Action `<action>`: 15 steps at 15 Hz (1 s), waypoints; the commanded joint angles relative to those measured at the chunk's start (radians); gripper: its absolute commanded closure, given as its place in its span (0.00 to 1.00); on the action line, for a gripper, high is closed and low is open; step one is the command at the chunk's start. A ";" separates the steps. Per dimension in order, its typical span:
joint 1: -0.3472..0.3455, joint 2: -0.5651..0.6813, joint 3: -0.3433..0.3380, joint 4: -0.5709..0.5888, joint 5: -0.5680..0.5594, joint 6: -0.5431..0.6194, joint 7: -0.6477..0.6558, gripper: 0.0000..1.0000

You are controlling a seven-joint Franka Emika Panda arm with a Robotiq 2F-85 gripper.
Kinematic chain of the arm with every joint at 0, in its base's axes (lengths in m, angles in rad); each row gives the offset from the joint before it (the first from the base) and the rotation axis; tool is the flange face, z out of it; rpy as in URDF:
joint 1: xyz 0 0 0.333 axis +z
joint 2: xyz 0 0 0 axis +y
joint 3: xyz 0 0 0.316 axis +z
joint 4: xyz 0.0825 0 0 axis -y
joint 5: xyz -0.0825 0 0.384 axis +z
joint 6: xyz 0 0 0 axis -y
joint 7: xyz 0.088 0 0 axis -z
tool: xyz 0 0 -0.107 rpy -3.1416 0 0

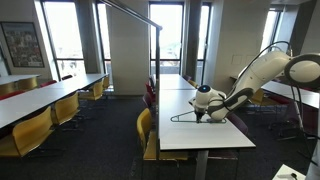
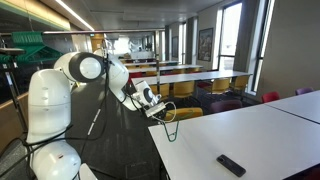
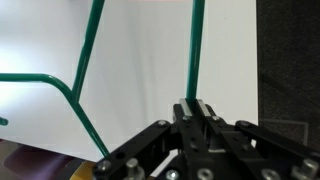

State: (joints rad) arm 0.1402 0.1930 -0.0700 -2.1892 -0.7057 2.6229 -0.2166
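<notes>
I have my two dark metal fingers (image 3: 204, 112) clamped on the one thin green wire hanger (image 3: 196, 50) held above the smooth white bench (image 3: 140, 70), with one flat black phone (image 2: 231, 165) well apart.

In an exterior view, far off: camera sits a little above surface height, beyond the near short edge of the surface (image 1: 205, 135). It looks down the length of the surface toward the windows (image 1: 165, 40), and the arm (image 1: 262, 72) comes in from the right.

In an exterior view, closer: camera stands beside the robot base (image 2: 50, 120), off a corner of the surface, and looks diagonally across it down the room. The phone (image 2: 231, 165) lies nearest the lens.

Both exterior views share the arm, the pincer (image 1: 208, 112) and the green hanger (image 1: 188, 118) at the surface edge.

Wrist view: very near, looks along the pincer onto the white top. The green hanger fills the frame, with the surface edge and dark floor (image 3: 290, 70) at right.
</notes>
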 commanded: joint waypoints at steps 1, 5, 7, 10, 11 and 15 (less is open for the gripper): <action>-0.012 -0.206 0.037 -0.146 -0.095 -0.050 0.048 0.98; -0.024 -0.367 0.085 -0.232 -0.144 -0.118 0.032 0.98; -0.025 -0.433 0.107 -0.263 -0.155 -0.151 0.019 0.98; -0.015 -0.520 0.132 -0.306 -0.129 -0.171 -0.019 0.98; -0.011 -0.544 0.141 -0.315 -0.126 -0.172 -0.015 0.98; 0.000 -0.610 0.186 -0.324 -0.139 -0.165 0.009 0.98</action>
State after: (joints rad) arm 0.1356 -0.3299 0.0835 -2.4829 -0.8288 2.4759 -0.2071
